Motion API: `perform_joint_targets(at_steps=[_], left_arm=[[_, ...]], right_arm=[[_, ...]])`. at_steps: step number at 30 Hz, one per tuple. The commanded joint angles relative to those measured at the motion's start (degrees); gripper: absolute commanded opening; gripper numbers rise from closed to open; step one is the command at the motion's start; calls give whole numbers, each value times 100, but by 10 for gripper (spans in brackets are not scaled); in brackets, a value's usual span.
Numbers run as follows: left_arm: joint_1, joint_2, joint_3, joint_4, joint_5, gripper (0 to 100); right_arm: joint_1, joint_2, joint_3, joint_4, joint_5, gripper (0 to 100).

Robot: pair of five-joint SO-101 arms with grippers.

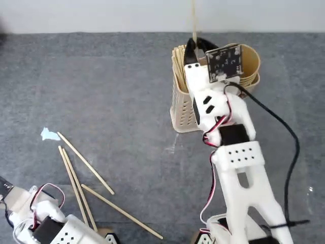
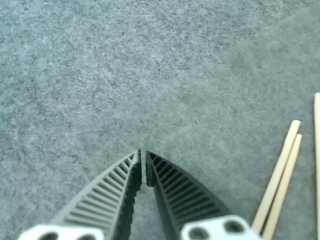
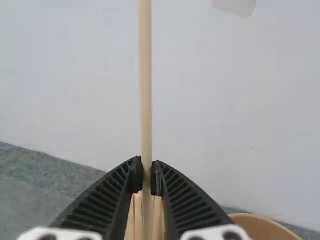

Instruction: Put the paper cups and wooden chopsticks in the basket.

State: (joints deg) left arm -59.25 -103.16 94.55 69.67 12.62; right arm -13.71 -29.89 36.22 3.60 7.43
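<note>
**Right pincer holds 1 chopstick upright over the basket**

The right pincer (image 3: 145,175) is clamped on a wooden chopstick (image 3: 145,90) that stands upright between its jaws, directly above the cream slotted basket (image 1: 182,116) at the far side of the grey bench (image 1: 111,81). More chopsticks (image 1: 177,57) stand inside the basket along one wall, and the paper cups (image 1: 251,62) sit in it beside them.

The left pincer (image 2: 143,167) hangs low over bare bench at the near edge, its jaws closed together with nothing between them. 4 chopsticks (image 1: 84,162) lie loose on the bench just beside it, 2 of them side by side. A small blue scrap (image 1: 49,134) lies at the far end of these.
</note>
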Motion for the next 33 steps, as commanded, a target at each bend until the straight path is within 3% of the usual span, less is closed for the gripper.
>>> perform_joint_targets(at_steps=[1,4,9,17,23,33], left_arm=[[18,-62,-31,-62,-53,13],[18,-62,-31,-62,-53,13],[18,-62,-31,-62,-53,13],[9,-62,-40,-79,-35,13],[-62,-62,-84,-316,-26,13],[-1213,-62,-110,-923,-44,13]], right_arm=[[127,295,-18,-391,-35,9],[163,462,-35,-382,-44,28],[163,251,-176,224,-62,220],[-154,-523,-870,2018,-703,234],[-1112,-945,-1319,3565,-730,234],[-2844,-514,-1319,5095,-1521,234]])
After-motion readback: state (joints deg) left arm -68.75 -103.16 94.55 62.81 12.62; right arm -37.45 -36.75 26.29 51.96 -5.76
